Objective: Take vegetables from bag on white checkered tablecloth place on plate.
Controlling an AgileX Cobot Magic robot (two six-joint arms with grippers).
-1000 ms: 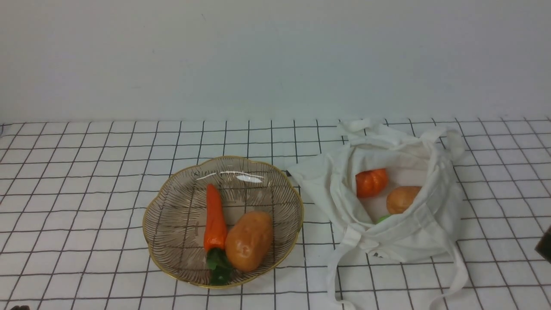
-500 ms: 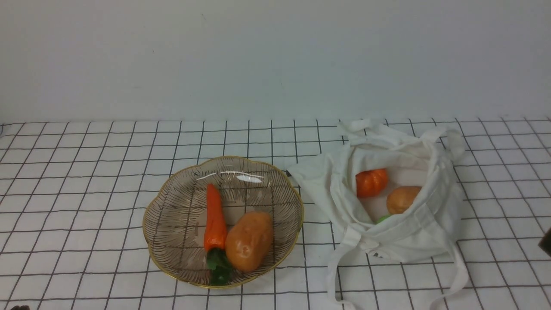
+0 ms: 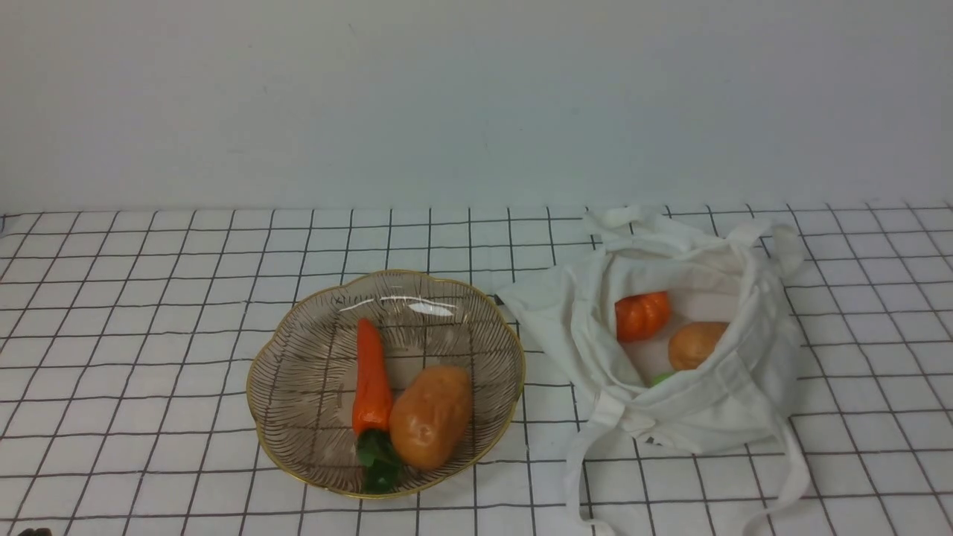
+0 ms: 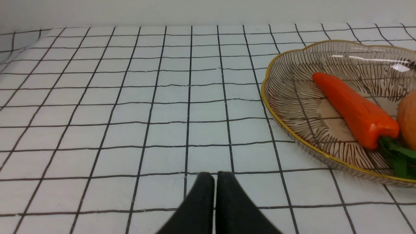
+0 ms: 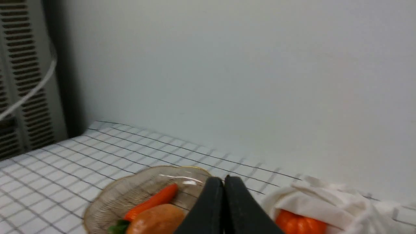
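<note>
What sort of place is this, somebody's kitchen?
Probably not a kitchen: more likely a staged indoor test table. A checkered tablecloth runs to a bare pale wall, the potato on the plate looks like glossy plastic, and a louvered vent panel stands alongside.

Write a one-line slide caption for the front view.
Carrot and large potato in the plate; pumpkin and small potato inside the open bag on the checkered tablecloth.
</note>
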